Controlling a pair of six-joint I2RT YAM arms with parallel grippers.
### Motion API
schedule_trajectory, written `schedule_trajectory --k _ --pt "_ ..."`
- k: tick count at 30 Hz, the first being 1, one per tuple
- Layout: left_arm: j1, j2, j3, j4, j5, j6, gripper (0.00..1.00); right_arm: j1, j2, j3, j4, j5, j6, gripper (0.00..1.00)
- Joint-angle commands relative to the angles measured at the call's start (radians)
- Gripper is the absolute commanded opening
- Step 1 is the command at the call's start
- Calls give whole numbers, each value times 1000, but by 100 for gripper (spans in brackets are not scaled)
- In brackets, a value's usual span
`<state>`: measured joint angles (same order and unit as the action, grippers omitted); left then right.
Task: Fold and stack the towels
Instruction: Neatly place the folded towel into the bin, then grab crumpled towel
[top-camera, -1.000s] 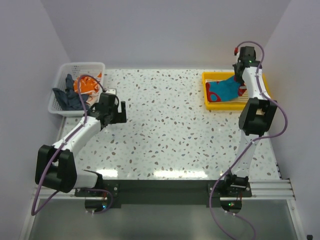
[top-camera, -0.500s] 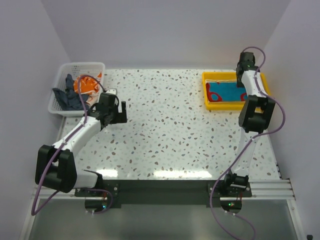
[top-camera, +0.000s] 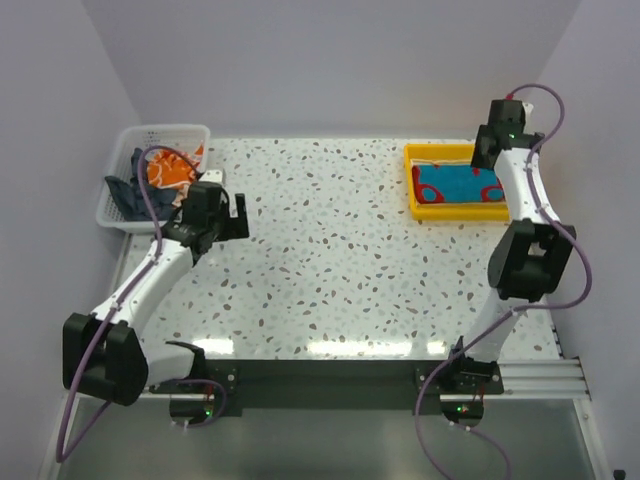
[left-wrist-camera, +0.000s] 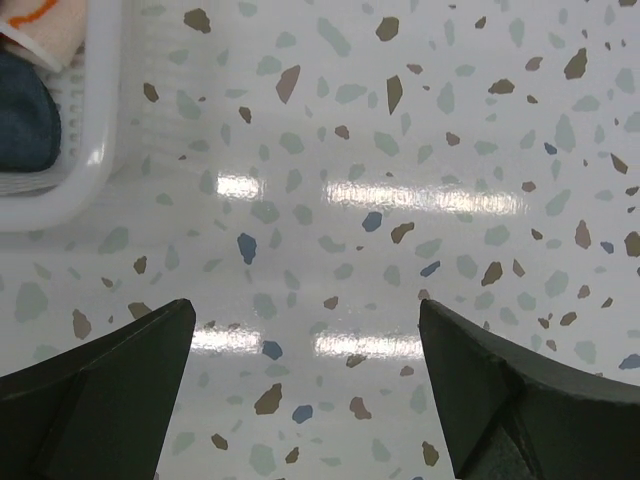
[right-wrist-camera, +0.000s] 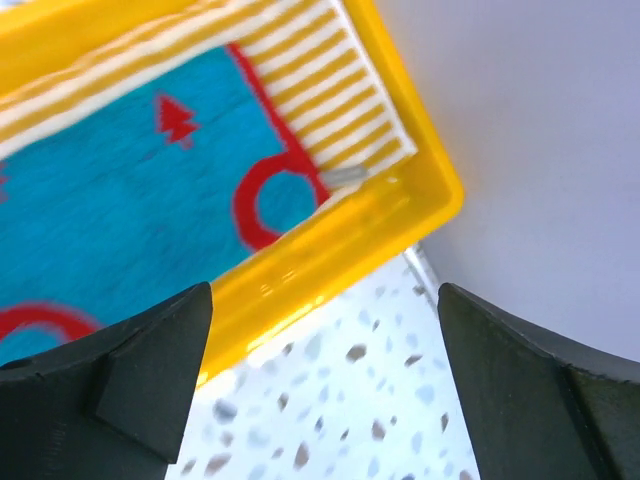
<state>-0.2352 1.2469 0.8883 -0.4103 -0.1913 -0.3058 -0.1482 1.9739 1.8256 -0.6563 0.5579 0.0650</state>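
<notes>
Hovering over the far right corner of the yellow tray (top-camera: 412, 190) in the top view, the right gripper (top-camera: 484, 156) is spread wide and empty. The left gripper (top-camera: 236, 216), equally wide and empty, hangs near the white basket (top-camera: 120, 224).

The left wrist view shows only bare table between its fingers.

The right wrist view shows the teal towel (right-wrist-camera: 120, 200) flat on a striped towel (right-wrist-camera: 330, 90) in the tray.

A second ago the right gripper pinched the teal towel, bunched above the tray.

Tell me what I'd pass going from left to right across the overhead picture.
First the basket of crumpled towels → left end effector, open → tray holding the teal towel. The right end effector, open, overlaps the tray's right end, so it has no clear place in the order.
</notes>
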Motion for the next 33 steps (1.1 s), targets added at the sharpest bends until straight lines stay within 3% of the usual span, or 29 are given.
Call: schedule_trajectory --k 1,8,14,21,33 --pt "11 -26 107 9 -54 -32 100 85 -222 -98 -22 -119 98 98" --pt "53 61 313 19 -181 -29 100 333 -490 -386 4 -309 167 99" --pt "229 276 492 62 -165 -93 99 450 -671 -578 70 -525 187 98" --pt "352 564 696 99 -125 -217 83 492 -744 -698 104 -697 154 98" --pt "421 942 935 65 -145 -309 78 512 -751 -770 116 -743 121 99"
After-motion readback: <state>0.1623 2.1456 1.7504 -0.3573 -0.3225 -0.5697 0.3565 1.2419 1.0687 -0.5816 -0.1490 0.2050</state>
